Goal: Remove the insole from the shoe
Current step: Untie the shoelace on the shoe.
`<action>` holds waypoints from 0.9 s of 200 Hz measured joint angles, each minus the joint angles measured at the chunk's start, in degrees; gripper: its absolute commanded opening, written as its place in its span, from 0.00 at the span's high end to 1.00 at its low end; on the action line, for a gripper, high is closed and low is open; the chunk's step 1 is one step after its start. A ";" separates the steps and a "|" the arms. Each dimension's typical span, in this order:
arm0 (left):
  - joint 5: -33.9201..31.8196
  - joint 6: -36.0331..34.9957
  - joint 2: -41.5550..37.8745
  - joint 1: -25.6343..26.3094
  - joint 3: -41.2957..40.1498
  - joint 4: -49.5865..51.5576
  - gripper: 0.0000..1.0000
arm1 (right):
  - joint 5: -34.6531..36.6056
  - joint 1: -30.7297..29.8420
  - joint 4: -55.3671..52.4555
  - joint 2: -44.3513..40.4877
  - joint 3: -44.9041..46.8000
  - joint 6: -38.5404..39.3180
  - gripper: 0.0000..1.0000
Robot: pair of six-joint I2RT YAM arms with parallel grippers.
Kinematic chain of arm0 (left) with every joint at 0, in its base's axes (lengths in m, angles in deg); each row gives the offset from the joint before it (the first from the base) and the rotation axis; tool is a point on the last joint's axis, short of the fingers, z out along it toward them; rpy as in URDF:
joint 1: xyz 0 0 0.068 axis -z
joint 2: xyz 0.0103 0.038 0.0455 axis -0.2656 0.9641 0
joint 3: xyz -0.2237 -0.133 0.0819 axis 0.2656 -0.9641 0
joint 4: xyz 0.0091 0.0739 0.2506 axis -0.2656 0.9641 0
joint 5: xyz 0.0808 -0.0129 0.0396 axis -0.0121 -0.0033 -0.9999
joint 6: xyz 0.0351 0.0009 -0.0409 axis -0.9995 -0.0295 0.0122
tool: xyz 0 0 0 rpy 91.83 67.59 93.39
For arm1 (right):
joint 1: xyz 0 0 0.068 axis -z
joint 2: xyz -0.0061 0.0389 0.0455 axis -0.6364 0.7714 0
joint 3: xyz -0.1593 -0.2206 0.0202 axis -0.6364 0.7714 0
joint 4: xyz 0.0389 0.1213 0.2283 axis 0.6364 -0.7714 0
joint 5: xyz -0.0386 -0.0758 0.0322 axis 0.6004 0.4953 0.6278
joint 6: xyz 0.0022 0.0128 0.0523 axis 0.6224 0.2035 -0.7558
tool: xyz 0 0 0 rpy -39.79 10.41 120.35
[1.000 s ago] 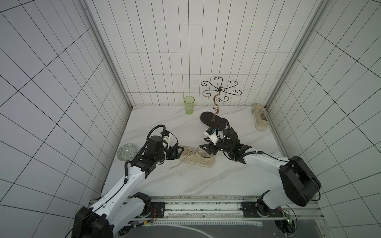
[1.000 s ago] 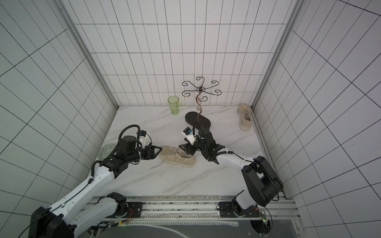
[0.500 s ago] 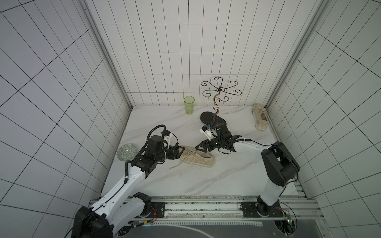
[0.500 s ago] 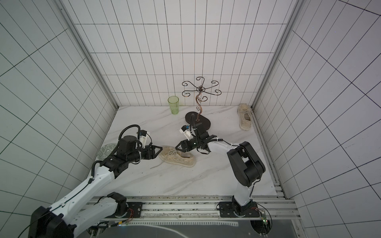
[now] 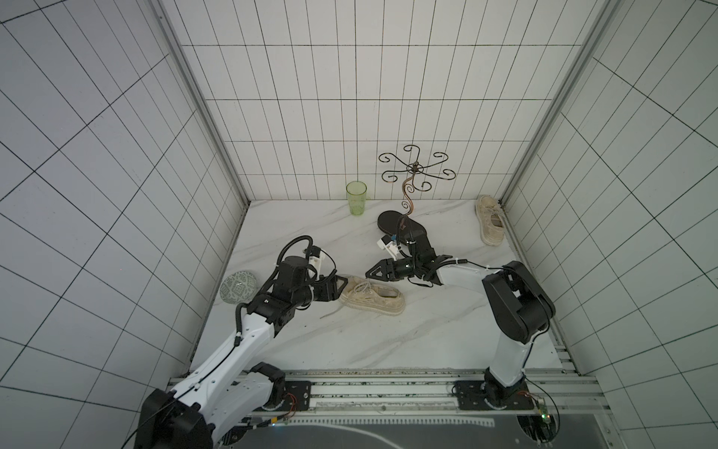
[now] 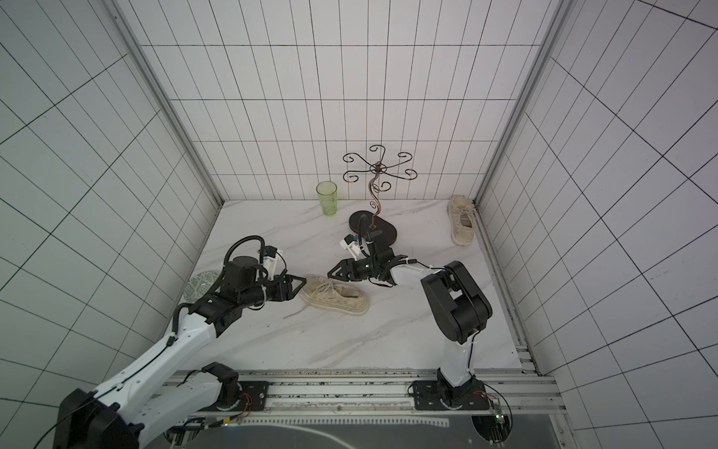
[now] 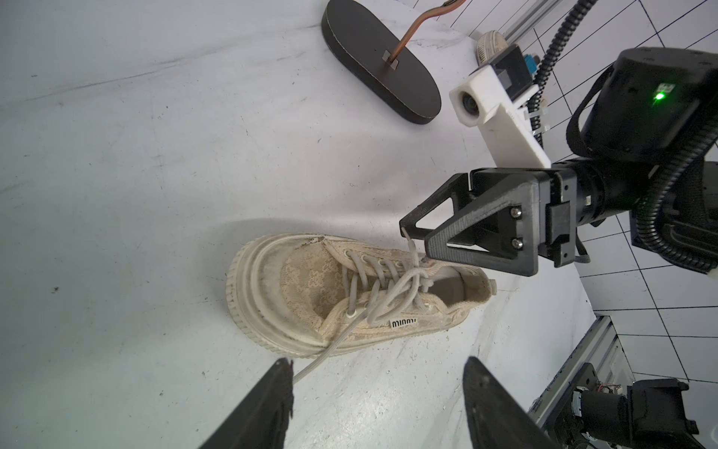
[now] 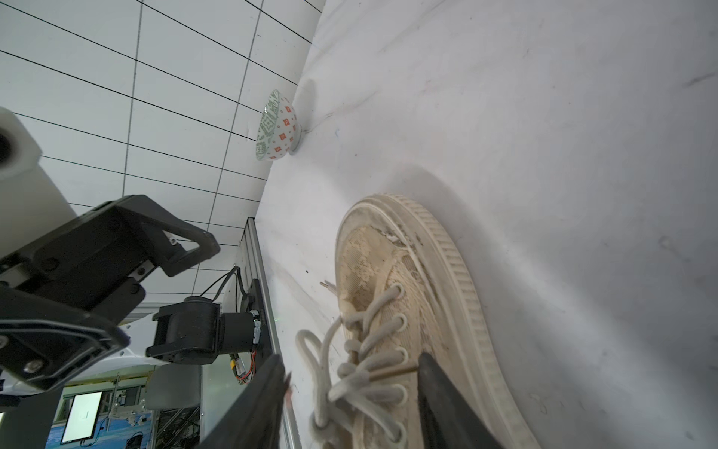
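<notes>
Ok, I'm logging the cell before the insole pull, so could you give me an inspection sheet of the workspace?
Surface: white marble-look tabletop, faint scuffs.
Job's things: beige lace-up canvas sneaker upright at centre, one lace trailing; grey insole still inside.
Clutter: second beige sneaker in the far corner; green translucent cup; patterned ceramic bowl; wire hook stand on a black oval base.
Grippers: left gripper open, empty, at the toe; right gripper open, straddling the laces.
Cables: black corrugated hose looped at each wrist.
Surroundings: white tiled walls; aluminium rail in front.
</notes>
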 measured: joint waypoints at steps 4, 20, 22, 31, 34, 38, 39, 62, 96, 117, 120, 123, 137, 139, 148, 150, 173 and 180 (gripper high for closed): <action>0.00 0.00 0.00 0.00 0.00 0.00 0.31 | -0.31 0.00 0.72 0.00 0.00 -0.42 0.47; 0.04 0.00 0.00 0.00 -0.07 0.00 0.31 | -1.11 0.00 2.56 0.00 0.00 -1.84 0.48; 0.07 0.00 0.00 0.00 -0.07 0.00 0.31 | -1.20 0.00 2.71 0.00 0.00 -1.97 0.49; 0.11 0.00 0.00 0.00 -0.15 -0.02 0.31 | -1.49 0.00 3.32 0.00 0.00 -2.47 0.49; 0.11 0.00 -0.02 0.00 -0.17 -0.02 0.31 | -1.55 0.00 3.45 0.00 0.00 -2.58 0.49; 0.11 0.00 -0.04 0.00 -0.24 -0.02 0.31 | -1.66 0.00 3.61 0.00 0.00 -2.82 0.49; 0.11 0.00 -0.04 0.00 -0.26 -0.02 0.31 | -1.70 0.00 3.67 0.00 0.00 -2.84 0.49; 0.13 0.00 -0.13 0.00 -0.48 -0.02 0.31 | -1.86 0.00 3.98 0.00 0.00 -3.45 0.50; 0.11 0.00 -0.17 0.00 -0.50 -0.02 0.31 | -1.68 0.00 3.21 0.24 0.00 -3.15 0.51; 0.11 0.00 -0.17 0.00 -0.50 -0.02 0.31 | -1.31 -0.17 1.49 1.33 0.00 -2.21 0.52; 0.11 0.00 -0.17 0.00 -0.50 -0.02 0.31 | -1.29 -0.26 1.18 1.53 0.00 -2.12 0.52; 0.11 0.00 -0.17 0.00 -0.50 -0.02 0.31 | -1.20 -0.37 0.94 1.66 0.00 -1.97 0.53; 0.11 0.00 -0.17 0.00 -0.50 -0.02 0.31 | -0.87 -0.59 -0.13 2.34 0.00 -1.60 0.54; 0.11 0.00 -0.17 0.00 -0.50 -0.02 0.31 | -0.85 -0.68 -0.22 2.40 0.00 -1.55 0.54; 0.11 0.00 -0.17 0.00 -0.50 -0.02 0.31 | -0.70 -0.92 -0.57 2.56 0.00 -1.46 0.56; 0.11 0.00 -0.17 0.00 -0.50 -0.02 0.32 | -0.70 -0.98 -0.63 2.58 0.00 -1.38 0.57; 0.11 0.00 -0.17 0.00 -0.52 -0.02 0.31 | -0.57 -1.68 -1.03 2.60 0.00 -1.11 0.68; 0.11 0.00 -0.20 0.00 -0.59 -0.04 0.31 | -0.44 -1.84 -1.07 2.64 0.00 -1.03 0.74</action>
